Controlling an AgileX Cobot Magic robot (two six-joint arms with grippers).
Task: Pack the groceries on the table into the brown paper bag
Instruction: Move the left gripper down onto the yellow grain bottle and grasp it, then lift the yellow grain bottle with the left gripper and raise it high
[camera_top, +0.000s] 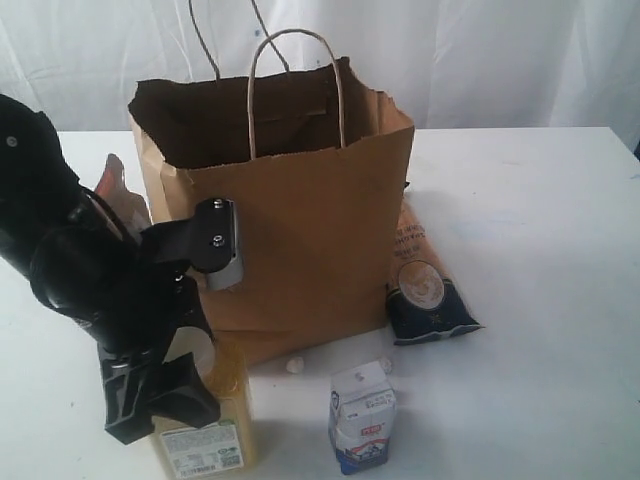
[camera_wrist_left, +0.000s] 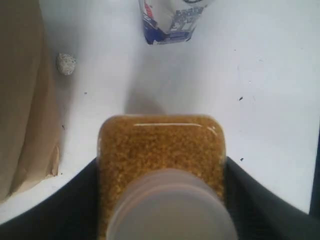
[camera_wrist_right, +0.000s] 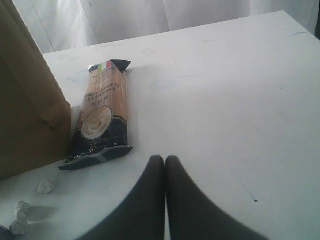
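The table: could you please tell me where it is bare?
Bare: the table on the right arm's side, past the orange-navy packet and carton. Crowded: before the brown paper bag, where the left end effector straddles the grain bottle, beside white crumbs.

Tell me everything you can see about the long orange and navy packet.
The long orange-navy packet lies flat on the table alongside the brown paper bag, too close to tell if they touch. It looks like glossy plastic film, crimped at both ends: orange along most of its length, navy at one end with a round pale picture, and a green, white and red stripe at the other.
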